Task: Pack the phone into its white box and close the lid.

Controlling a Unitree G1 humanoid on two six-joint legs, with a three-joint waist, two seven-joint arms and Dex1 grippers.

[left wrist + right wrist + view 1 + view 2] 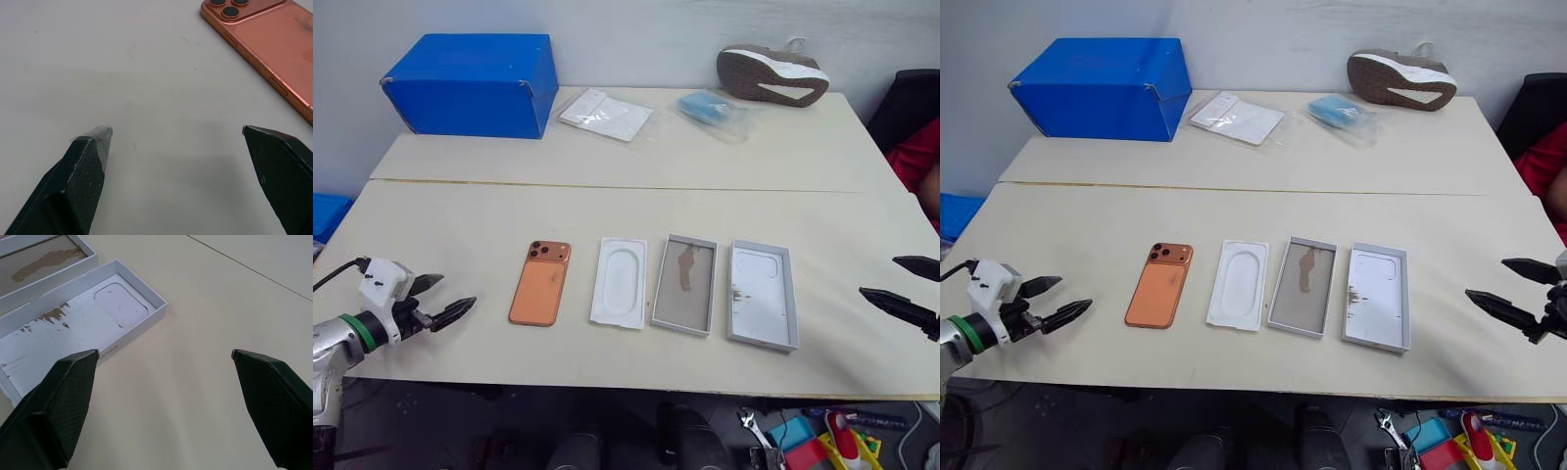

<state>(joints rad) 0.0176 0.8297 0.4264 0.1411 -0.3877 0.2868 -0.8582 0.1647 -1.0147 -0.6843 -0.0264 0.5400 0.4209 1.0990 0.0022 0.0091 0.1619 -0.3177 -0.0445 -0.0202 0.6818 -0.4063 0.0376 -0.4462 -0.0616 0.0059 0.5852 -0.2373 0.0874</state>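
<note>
**Reaching for the phone, nothing packed yet**

We have four flat things in a row on the table [460, 220]: the phone [540, 283] face down, camera bump at its far end; at its 3 o'clock the white insert [621, 282]; then the white box [685, 284], open and empty; then the lid [763, 295], lying inside-up. None touch.

Our left gripper [443, 300] hovers at the phone's 9 o'clock, fingers spread wide and empty. Our right gripper [1505, 290] waits at the lid's 3 o'clock, fingers likewise apart and holding nothing.

We judge the step in hand to be the left arm's pickup. The phone lies flat and thin, so we should approach low across its narrow width, catch both long edges, and close firmly before lifting. A slip or a scrape along the table is the risk. Then we carry it over the insert and align it with the box's walls.
</note>
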